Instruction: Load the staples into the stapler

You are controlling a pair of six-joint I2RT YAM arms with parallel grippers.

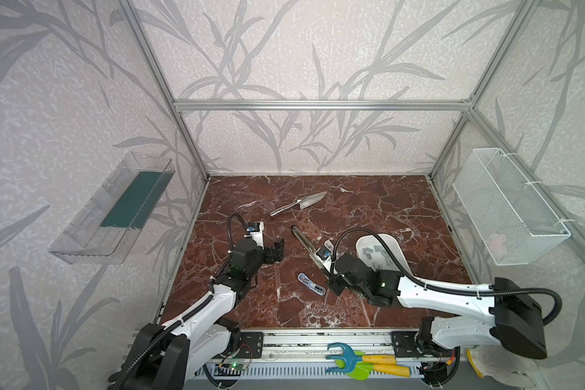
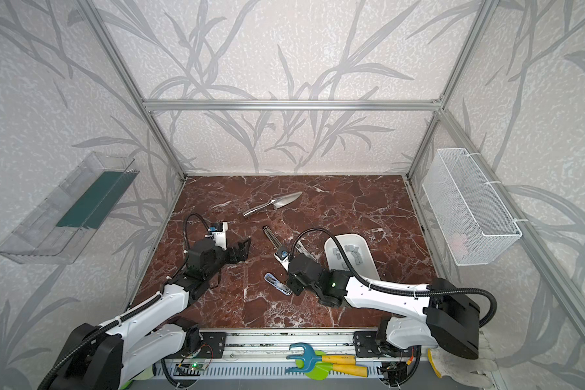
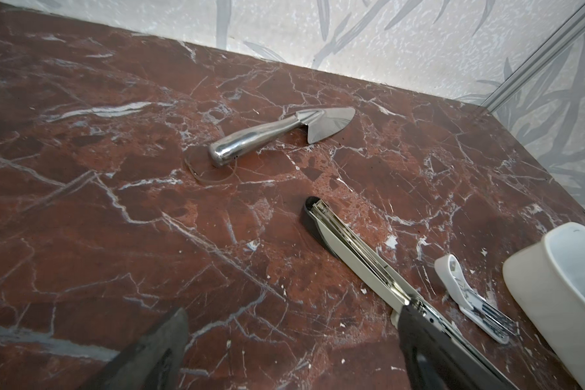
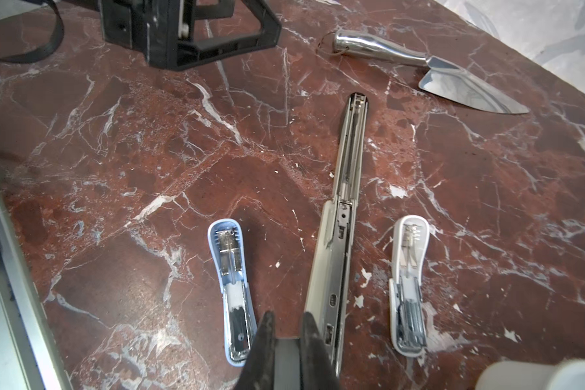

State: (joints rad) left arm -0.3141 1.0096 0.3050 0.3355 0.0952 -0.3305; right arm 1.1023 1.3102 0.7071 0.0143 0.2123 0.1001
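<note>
A long silver stapler (image 1: 304,240) (image 2: 273,238) lies opened flat on the marble, its channel (image 4: 349,162) facing up. Several grey staples (image 1: 369,252) (image 2: 349,253) lie in a white tray (image 1: 379,235). My left gripper (image 1: 279,250) (image 3: 291,314) stands open and empty, low over the marble just left of the stapler (image 3: 352,260). My right gripper (image 1: 332,287) (image 4: 287,317) hovers over the stapler's near end. It is shut on a flat grey piece that looks like a staple strip.
A blue mini stapler (image 4: 232,297) (image 1: 311,283) and a white one (image 4: 407,287) (image 3: 470,304) lie open on either side of the long stapler. A metal scoop (image 1: 301,204) lies further back. A clear bin (image 1: 112,216) and a wire basket (image 1: 507,209) hang on the side walls.
</note>
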